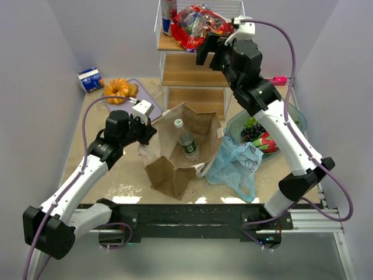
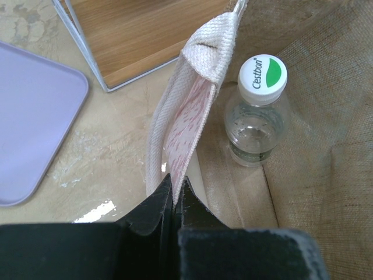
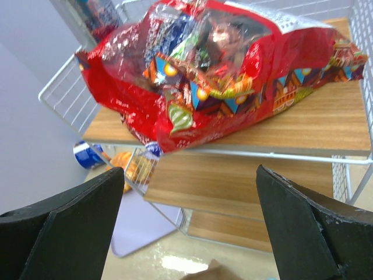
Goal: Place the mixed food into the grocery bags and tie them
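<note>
1. Brown paper bag [image 1: 170,178] stands open on the bench between the two arms, with the clear bottle [image 1: 187,143] upright inside. I judge it to be where the next item goes.
2. Red snack packet [image 3: 215,64] lies on the top board of the wire shelf [image 3: 326,125], at the far side of the bench. It is straight ahead of the right jaws and a little above them. Its long axis runs side to side across my right wrist view, the same line along which those jaws spread.
3. Right jaws are spread wide, empty and short of the packet. This arm is much the nearer one.
4. Left jaws are pressed together on the bag's white handle [image 2: 189,105], pinching it at the bag's left rim, so that arm is occupied.
5. My reading: the packet looks longer than the gap, so I'd go for its near lower edge, or roll the wrist to cross its short side.
</note>
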